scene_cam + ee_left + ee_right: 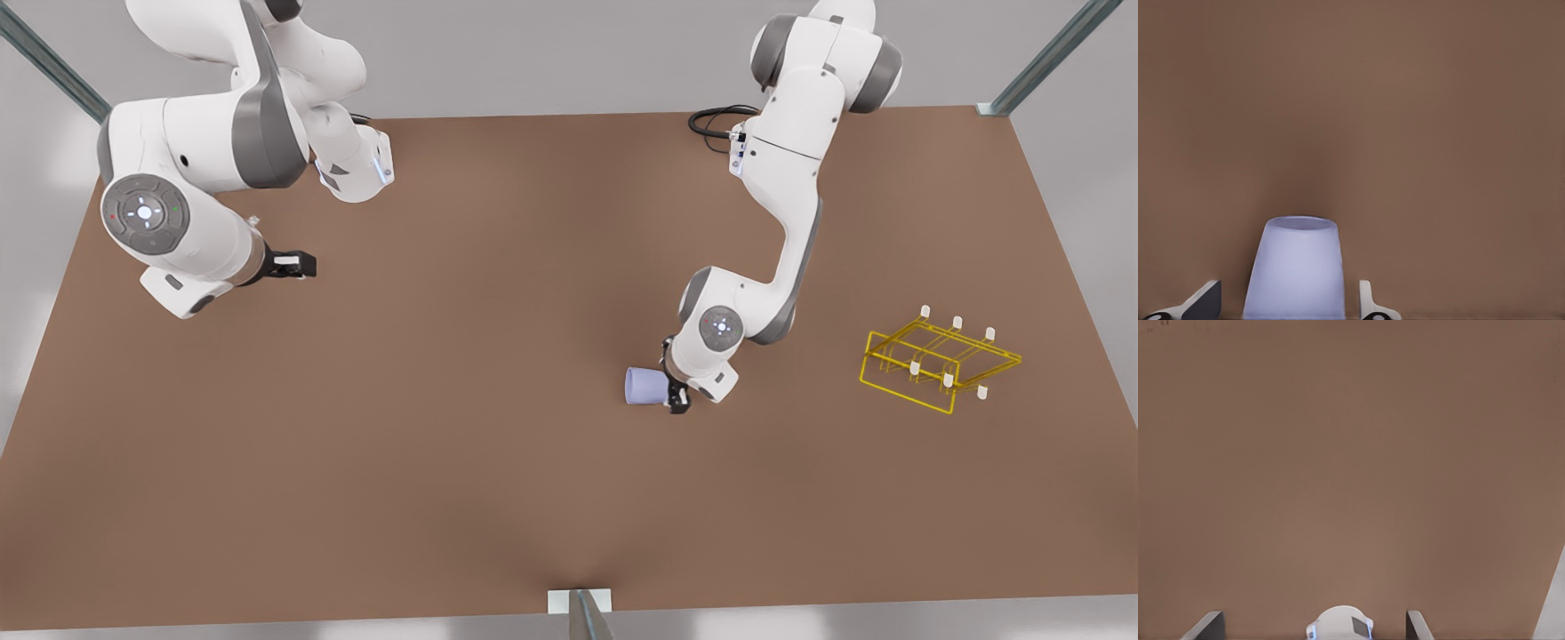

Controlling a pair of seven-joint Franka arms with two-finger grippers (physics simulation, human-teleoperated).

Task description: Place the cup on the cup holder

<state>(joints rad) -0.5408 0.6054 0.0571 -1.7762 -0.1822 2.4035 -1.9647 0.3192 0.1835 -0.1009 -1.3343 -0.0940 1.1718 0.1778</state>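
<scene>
The lavender-blue cup (645,387) lies on its side on the brown table, right of centre in the front view. My left gripper (674,393) is at the cup's end that faces the front view's right. In the left wrist view the cup (1297,267) sits between the open fingers (1205,301), with a small gap on each side. The yellow wire cup holder (938,360) with white pegs stands farther toward the front view's right. My right gripper (298,264) waits open at the front view's left, holding nothing, its fingers (1208,623) wide apart.
The brown table (498,498) spreads wide around the cup and the holder. Metal frame posts (582,615) stand at the table's near edge and far corners. A rounded white arm part (1338,623) shows between the right fingers.
</scene>
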